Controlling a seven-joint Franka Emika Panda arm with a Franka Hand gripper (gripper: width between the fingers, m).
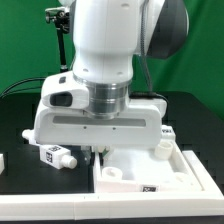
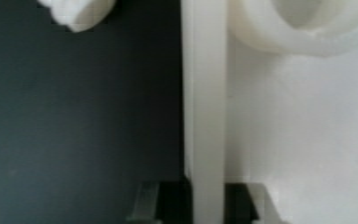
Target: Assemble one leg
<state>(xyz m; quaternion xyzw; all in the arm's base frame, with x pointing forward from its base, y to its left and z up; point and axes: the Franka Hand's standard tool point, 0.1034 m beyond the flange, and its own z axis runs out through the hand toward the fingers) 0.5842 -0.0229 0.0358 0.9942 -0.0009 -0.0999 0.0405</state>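
Gripper (image 2: pixel 201 203): fingers were cut off at the frame edge; grip undeterminable.
White lump (image 2: pixel 78 12): was blurred, cropped, unidentified.
Leg (image 1: pixel 55 155): tags were too small to read.

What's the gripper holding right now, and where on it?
Not the leg, which lies free. The gripper has its fingers either side of the upright white strip bordering the white panel; a clamp cannot be confirmed.

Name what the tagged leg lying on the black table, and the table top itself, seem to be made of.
The leg: likely moulded white plastic, smooth and matte, with printed black-and-white tags. The table top: black and matte, without glare; perhaps cloth or foam, too blurred to tell.
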